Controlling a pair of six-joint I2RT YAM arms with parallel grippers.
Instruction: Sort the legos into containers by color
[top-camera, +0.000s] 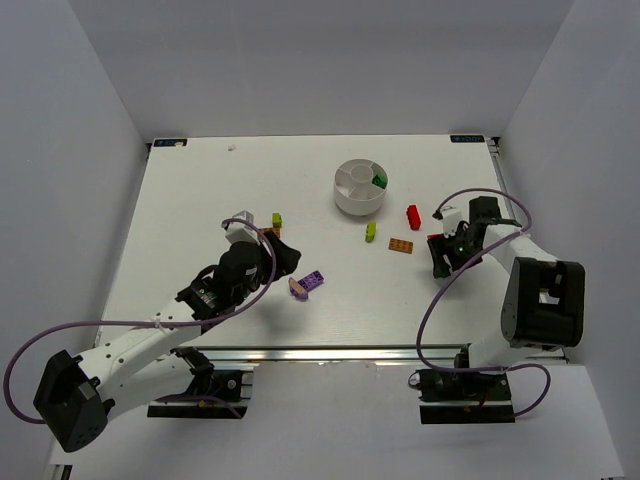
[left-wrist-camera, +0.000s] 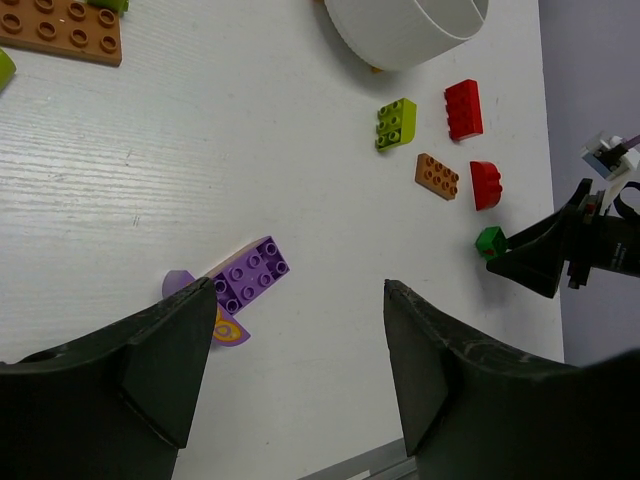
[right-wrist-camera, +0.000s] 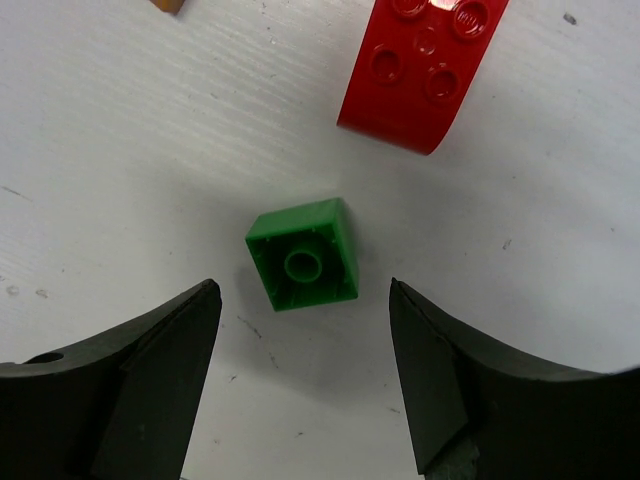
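The white dish (top-camera: 360, 186) stands at the back centre with a dark green brick (top-camera: 379, 181) in one wedge. My right gripper (right-wrist-camera: 302, 290) is open, low over the table, with an upside-down dark green brick (right-wrist-camera: 303, 254) just ahead between its fingertips, untouched. A red curved brick (right-wrist-camera: 425, 65) lies beyond it. My left gripper (left-wrist-camera: 300, 290) is open and empty, with a purple brick (left-wrist-camera: 250, 275) on a pink piece beside its left finger. In the top view the left gripper (top-camera: 285, 258) is left of the purple brick (top-camera: 311, 281), and the right gripper (top-camera: 440, 255) is right of centre.
A red brick (top-camera: 413, 216), a yellow-green brick (top-camera: 370, 231) and an orange plate (top-camera: 400, 246) lie between the dish and the right gripper. Another yellow-green brick (top-camera: 277, 219) lies by the left arm. An orange plate (left-wrist-camera: 62, 28) shows in the left wrist view.
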